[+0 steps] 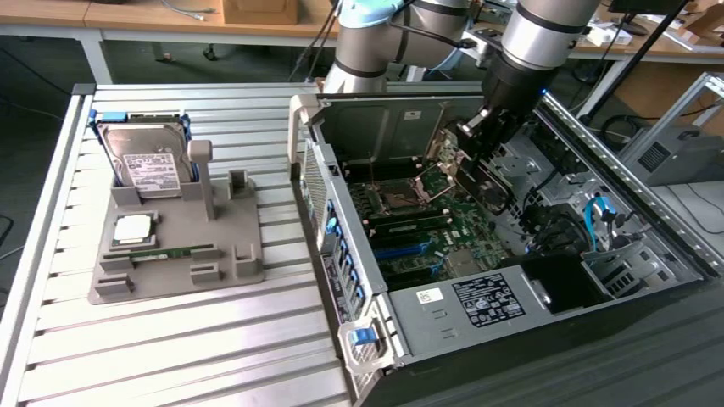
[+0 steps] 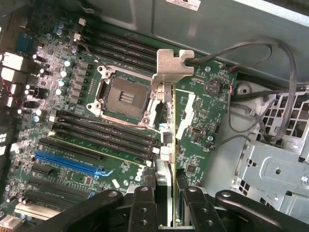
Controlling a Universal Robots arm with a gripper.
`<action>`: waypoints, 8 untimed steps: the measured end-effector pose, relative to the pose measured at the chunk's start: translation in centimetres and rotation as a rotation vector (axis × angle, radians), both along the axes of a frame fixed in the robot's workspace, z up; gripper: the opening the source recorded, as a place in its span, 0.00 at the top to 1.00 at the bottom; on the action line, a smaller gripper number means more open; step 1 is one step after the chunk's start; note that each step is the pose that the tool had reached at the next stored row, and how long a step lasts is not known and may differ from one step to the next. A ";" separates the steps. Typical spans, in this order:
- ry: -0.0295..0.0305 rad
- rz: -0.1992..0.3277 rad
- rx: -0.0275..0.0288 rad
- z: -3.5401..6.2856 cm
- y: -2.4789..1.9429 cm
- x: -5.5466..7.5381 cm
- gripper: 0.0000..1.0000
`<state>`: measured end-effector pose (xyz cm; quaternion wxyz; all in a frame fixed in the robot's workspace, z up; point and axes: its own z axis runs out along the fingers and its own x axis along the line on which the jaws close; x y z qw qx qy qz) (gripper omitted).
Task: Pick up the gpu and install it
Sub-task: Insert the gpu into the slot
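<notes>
The gripper is clamped on the graphics card, which hangs edge-on just above the motherboard. If the card comes down tilted or beside its slot, its edge may scrape parts on the motherboard.

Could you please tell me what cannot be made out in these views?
- Wrist view: the gpu is edge-on, so its faces are unreadable; the end effector, shut on it, covers its near end.
- Exterior view: its lower edge is lost in the dark case interior below the end effector.
- Exterior view: the label print is too small.
</notes>
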<state>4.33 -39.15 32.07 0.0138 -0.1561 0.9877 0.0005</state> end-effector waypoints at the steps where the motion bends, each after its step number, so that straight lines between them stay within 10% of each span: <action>1: 0.0000 0.004 0.0000 0.00 0.00 0.0 0.73; 8: 0.0000 0.034 0.0000 -0.02 0.00 0.0 0.73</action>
